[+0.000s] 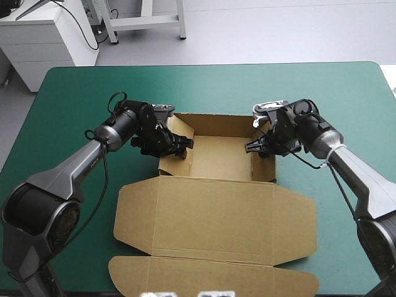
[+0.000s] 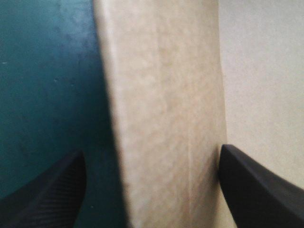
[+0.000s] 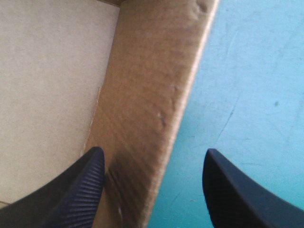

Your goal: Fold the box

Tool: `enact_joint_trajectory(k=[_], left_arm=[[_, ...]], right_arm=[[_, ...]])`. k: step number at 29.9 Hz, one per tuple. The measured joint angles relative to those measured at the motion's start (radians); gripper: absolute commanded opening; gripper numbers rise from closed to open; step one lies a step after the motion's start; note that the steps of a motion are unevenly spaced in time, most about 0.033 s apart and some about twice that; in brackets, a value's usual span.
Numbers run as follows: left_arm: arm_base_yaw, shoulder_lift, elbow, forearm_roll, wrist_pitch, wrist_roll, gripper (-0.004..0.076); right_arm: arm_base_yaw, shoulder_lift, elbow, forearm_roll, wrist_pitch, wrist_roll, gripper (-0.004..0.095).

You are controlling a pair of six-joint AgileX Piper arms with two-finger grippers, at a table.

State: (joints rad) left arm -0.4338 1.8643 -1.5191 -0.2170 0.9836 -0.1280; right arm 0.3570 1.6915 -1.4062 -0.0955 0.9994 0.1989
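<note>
Lying mid-frame, the brown box (image 1: pixel 213 216) has its lid flat below and its tray above, where the left gripper (image 1: pixel 184 147) and right gripper (image 1: pixel 253 146) each straddle 1 side wall, fingers wide apart, so an ungripped wall may spring outward.

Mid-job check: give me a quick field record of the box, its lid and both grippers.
box: open tray, walls raised, mid-table
lid: flat on the teal-green cover, toward the near edge
left gripper: open, straddling the left wall
right gripper: open, straddling the right wall
</note>
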Motion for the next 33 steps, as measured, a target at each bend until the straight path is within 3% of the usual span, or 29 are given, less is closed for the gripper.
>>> enact_joint_trajectory(k=[7, 17, 21, 26, 29, 33], left_arm=[[0.000, -0.002, -0.041, 0.000, 0.023, 0.005, 0.0570], [0.000, -0.022, -0.313, 0.090, 0.182, 0.016, 0.0568], [0.000, -0.022, -0.428, 0.141, 0.250, 0.016, 0.0568], [0.000, -0.048, -0.540, 0.161, 0.254, 0.016, 0.0553], [0.000, -0.100, -0.561, 0.162, 0.254, 0.016, 0.0455], [0.000, -0.180, -0.563, 0.169, 0.255, 0.036, 0.0192]], right_arm=[[0.000, 0.000, -0.060, 0.016, 0.049, 0.006, 0.0566], [0.000, 0.000, -0.292, 0.017, 0.219, -0.003, 0.0555], [0.000, -0.006, -0.329, 0.051, 0.235, -0.005, 0.0554], [0.000, -0.014, -0.331, 0.069, 0.244, -0.006, 0.0554], [0.000, -0.014, -0.331, 0.069, 0.244, -0.006, 0.0553], [0.000, -0.014, -0.331, 0.070, 0.244, -0.006, 0.0553]])
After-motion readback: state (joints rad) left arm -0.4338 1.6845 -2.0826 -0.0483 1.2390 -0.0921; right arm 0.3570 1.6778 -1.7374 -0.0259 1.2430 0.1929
